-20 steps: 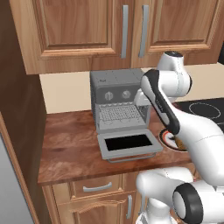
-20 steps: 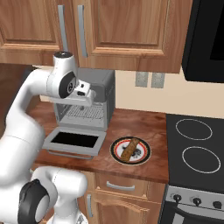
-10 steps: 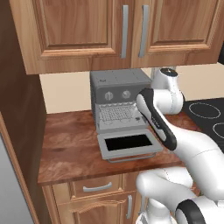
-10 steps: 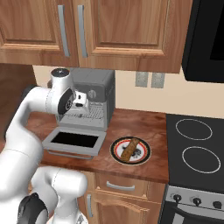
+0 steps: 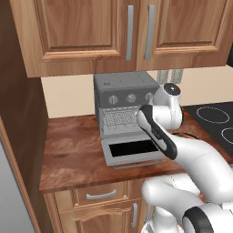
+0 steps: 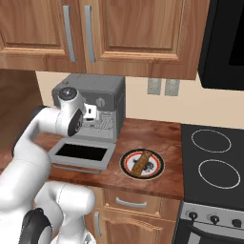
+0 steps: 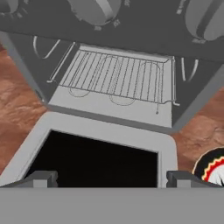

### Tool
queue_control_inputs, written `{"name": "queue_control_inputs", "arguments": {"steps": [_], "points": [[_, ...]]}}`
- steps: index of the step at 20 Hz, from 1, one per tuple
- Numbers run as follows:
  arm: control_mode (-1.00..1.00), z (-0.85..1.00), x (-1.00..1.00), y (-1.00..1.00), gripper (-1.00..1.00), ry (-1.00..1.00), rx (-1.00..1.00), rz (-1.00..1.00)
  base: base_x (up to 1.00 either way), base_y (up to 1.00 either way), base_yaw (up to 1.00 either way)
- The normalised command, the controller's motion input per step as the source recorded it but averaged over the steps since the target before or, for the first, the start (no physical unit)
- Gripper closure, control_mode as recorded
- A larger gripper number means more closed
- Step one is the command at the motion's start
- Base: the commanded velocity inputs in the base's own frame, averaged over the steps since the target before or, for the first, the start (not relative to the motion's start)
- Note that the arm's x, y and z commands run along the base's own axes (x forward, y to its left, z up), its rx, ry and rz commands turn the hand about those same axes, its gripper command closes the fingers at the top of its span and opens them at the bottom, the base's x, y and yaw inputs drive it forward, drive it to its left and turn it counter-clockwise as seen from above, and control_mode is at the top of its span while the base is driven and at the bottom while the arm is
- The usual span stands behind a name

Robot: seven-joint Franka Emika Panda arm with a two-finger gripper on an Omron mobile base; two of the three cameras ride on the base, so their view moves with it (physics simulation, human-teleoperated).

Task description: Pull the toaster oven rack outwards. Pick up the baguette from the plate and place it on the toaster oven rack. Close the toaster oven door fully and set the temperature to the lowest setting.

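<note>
Claw (image 7: 112, 179) released, fingers spread wide, empty, poised above toaster oven door (image 7: 98, 162) lying fully open on desk (image 6: 143, 133). Beyond: toaster oven rack (image 7: 118, 76) inside toaster oven (image 6: 97, 95). Right: baguette (image 6: 141, 162) on plate (image 6: 127, 167). No legible writing.

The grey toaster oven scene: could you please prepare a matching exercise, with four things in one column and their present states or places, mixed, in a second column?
Things:
1. grey toaster oven door with black glass window
2. silvery wire toaster oven rack
3. small golden-brown baguette
4. robot gripper

States or places:
A. lying on the round plate with the dark and orange-red rim
B. jaws wide open, holding nothing
C. folded down flat, open
D. inside the oven cavity

Pairs: 1-C, 2-D, 3-A, 4-B
</note>
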Motion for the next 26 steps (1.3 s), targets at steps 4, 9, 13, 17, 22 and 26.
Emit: {"name": "queue_control_inputs", "arguments": {"steps": [4, 9, 13, 17, 22, 26], "points": [[-1.0, -0.09, 0.31, 0.2, -1.0, -0.03, 0.0, -0.21, 0.0, 0.0, 0.0], [-1.0, -0.09, 0.15, 0.2, -1.0, -0.04, 0.0, -0.16, 0.0, 0.0, 0.0], [-1.0, -0.15, 0.11, 0.1, -1.0, -0.14, 0.0, -0.02, 0.0, 0.0, 0.0], [-1.0, -0.26, 0.15, 0.0, -1.0, -0.12, 0.0, 0.0, 0.0, 0.0, 0.0], [-1.0, -0.23, 0.15, -0.05, -1.0, 0.0, 0.0, 0.0, 0.0, 0.0, 0.0], [-1.0, -0.04, 0.22, 0.0, -1.0, 0.0, 0.0, 0.01, 0.0, 0.0, 0.0]]}}
